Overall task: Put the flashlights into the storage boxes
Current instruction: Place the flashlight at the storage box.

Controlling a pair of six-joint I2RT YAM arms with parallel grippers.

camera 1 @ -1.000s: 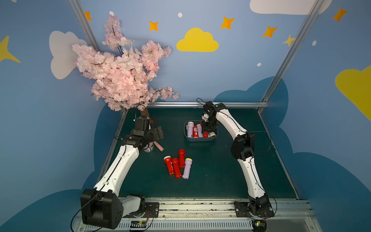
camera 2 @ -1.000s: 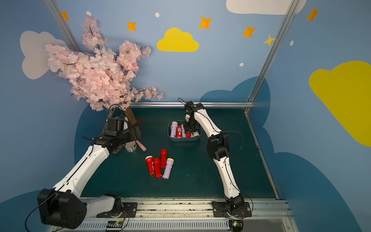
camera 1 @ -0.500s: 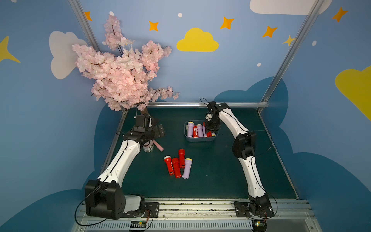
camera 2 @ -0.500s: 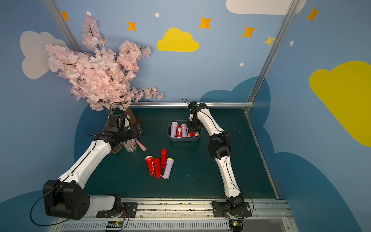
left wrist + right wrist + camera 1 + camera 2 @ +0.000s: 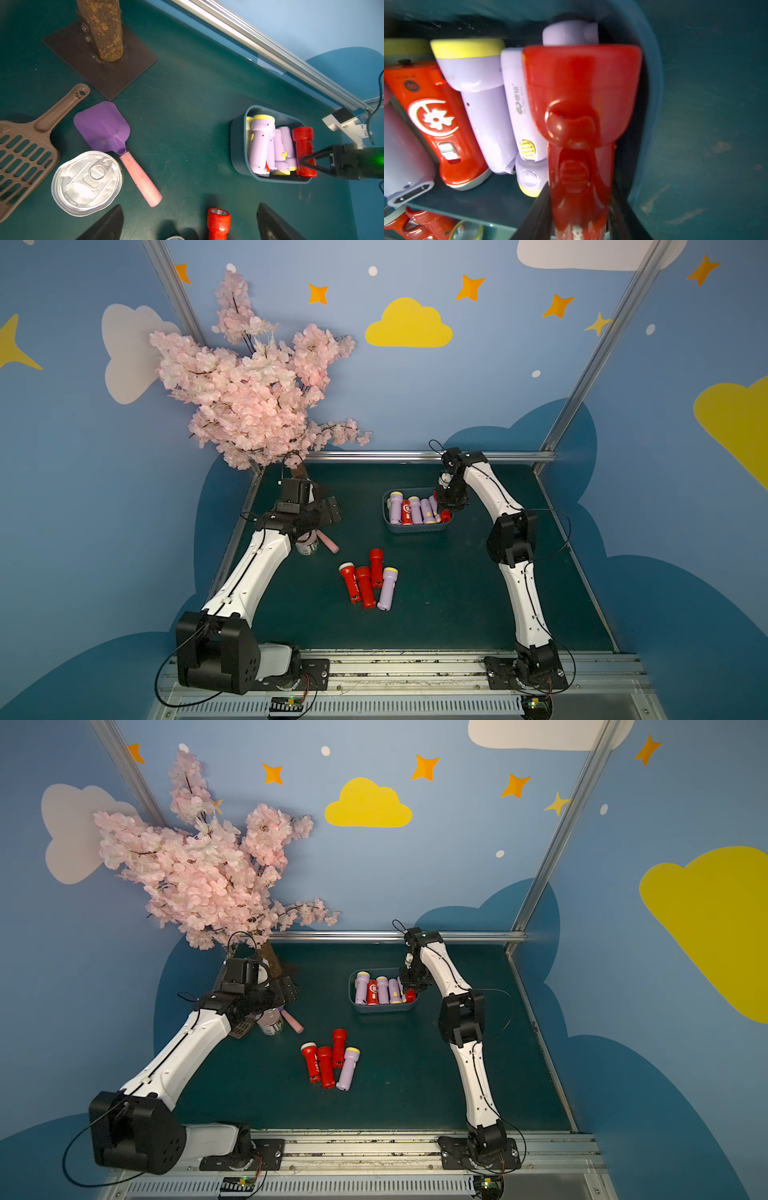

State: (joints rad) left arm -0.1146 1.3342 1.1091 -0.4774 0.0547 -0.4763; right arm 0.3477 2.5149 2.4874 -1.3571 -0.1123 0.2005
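A: Where does the flashlight sit relative to your right tool (image 5: 307,164)?

B: I have that tool pinched narrow on the handle of a glossy red plastic flashlight (image 5: 581,104). Its flared head points to the far side. It hangs tilted at the right end of the shallow slate-blue plastic tub (image 5: 415,529), just beside the lavender yellow-headed flashlights (image 5: 259,143) lying inside. I cannot tell whether it touches the tub's floor.

A: And the other arm?

B: My left tool (image 5: 330,510) stands wide with nothing in it. It is above the far left of the dark green tabletop (image 5: 436,593), near a silver tin can (image 5: 87,182).

A: What differs from a second ago?

B: The right tool has slid slightly to the right along the tub with the same grip. My left tool has drifted a little farther away. The four loose flashlights (image 5: 365,587), three red and one lavender, lie in the same cluster at the near middle, well apart from both tools.
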